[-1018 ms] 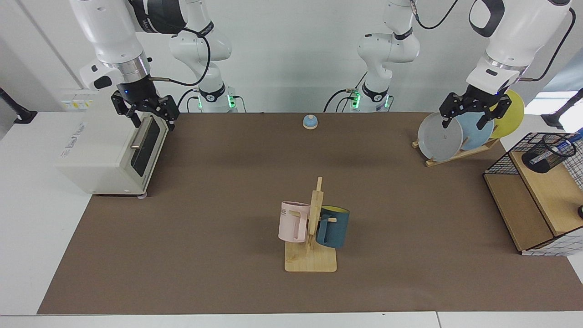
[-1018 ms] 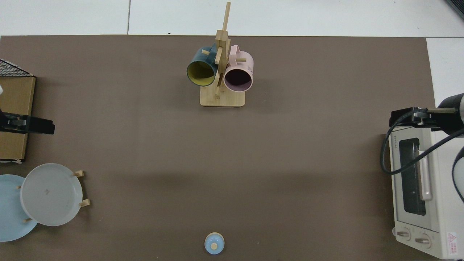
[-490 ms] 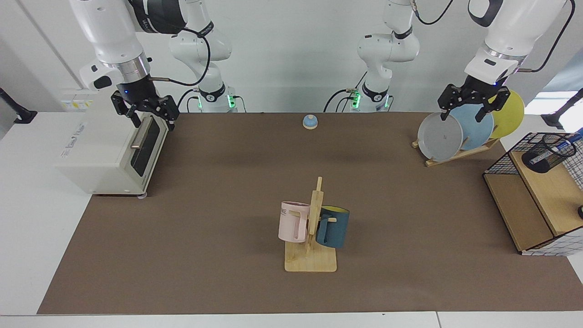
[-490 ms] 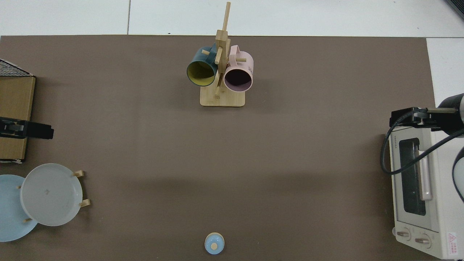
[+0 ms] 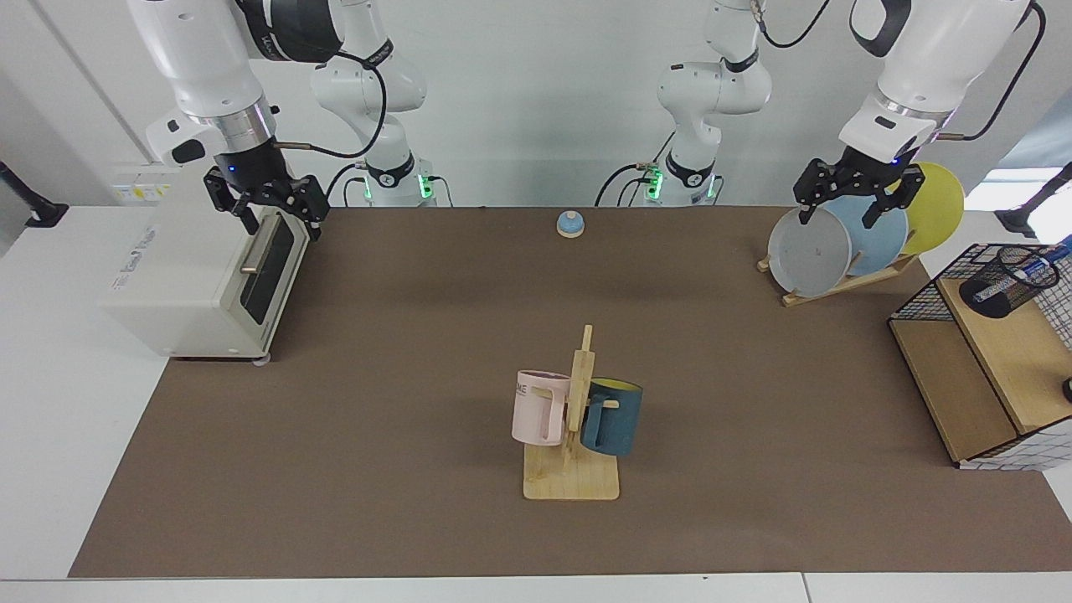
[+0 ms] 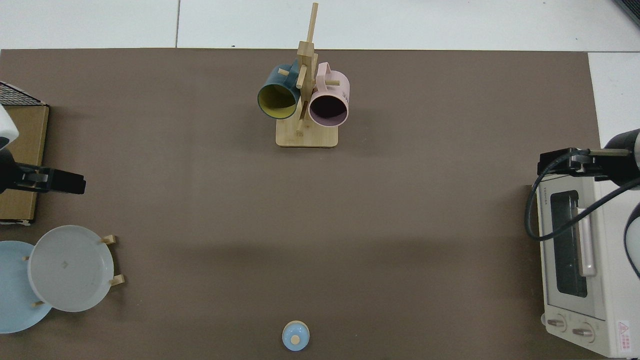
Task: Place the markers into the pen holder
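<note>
On the wire rack's wooden shelf, the marker (image 5: 1032,272) already stood slanted inside the pen holder (image 5: 1003,281), so the task appeared complete. The left gripper (image 5: 846,196) hung above the plate rack (image 5: 837,285), fingers apart and empty, judged clear of the holder. The right gripper (image 5: 266,203) waited over the toaster oven (image 5: 201,285), fingers apart. A mug stand (image 5: 571,477) and small bell (image 5: 569,224) obstructed nothing.

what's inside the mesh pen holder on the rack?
One marker, white barrel with blue cap, leans inside the pen holder, its cap end poking past the rim. The mesh hides the bottom, so nothing else can be confirmed. Both grippers are elsewhere.
</note>
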Controlling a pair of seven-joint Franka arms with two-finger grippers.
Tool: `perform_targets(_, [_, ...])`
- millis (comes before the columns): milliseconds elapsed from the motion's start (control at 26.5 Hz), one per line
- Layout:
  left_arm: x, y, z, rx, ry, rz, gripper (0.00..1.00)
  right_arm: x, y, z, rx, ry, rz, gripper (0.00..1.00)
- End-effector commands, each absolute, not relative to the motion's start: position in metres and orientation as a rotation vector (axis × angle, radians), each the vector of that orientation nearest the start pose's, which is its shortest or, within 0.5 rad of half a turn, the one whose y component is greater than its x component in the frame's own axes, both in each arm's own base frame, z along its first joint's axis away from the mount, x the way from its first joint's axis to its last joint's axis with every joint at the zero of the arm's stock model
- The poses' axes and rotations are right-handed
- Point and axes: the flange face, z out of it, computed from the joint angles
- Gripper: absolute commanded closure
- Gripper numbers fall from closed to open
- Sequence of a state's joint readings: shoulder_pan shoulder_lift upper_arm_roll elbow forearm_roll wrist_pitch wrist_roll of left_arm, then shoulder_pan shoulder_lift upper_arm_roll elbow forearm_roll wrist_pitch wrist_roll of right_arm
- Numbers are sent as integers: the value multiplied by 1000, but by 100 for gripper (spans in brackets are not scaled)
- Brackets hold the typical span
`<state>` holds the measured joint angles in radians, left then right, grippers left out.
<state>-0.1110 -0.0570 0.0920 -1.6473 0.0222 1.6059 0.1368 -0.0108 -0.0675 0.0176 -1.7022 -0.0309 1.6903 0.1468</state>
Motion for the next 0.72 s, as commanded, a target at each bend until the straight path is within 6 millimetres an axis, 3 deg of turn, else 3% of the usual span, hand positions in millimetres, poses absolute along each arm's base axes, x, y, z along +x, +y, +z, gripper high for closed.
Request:
perform_targets(0, [538, -6, 621, -3129, 157, -4, 0, 541, -2, 612, -3159, 181, -75, 0])
perform_targets(151, [537, -8, 620, -3153, 10, 1, 0, 540, -2, 611, -3162, 148, -72, 0])
perform_targets(264, [539, -7, 621, -3156, 9, -16, 0, 540, -3, 611, -3165, 84, -71, 0])
perform_targets(679, [542, -6, 616, -3154, 67, -5, 0, 540, -8, 611, -3164, 109, -74, 0])
